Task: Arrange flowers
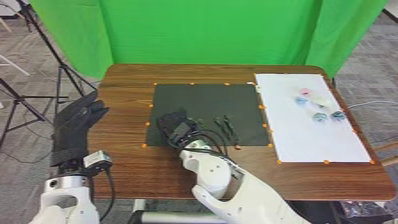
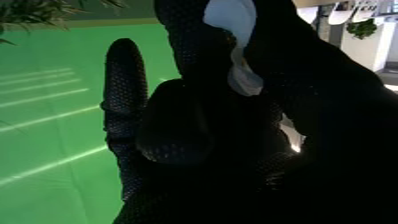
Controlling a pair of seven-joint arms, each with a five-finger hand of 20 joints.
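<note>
covering dark mat (image 1: 204,95) partly: right hand (image 1: 180,126), grip unclear, beside stems (image 1: 228,125); left hand (image 1: 71,127), fingers relaxed.

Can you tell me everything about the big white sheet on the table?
The flat white rectangular sheet looks like smooth paper or card, longer than wide. It lies on the right of the brown wooden table, beside the dark mat. Small orange dots mark its edges. Small pink and pale blue flower-like things rest on it.
</note>
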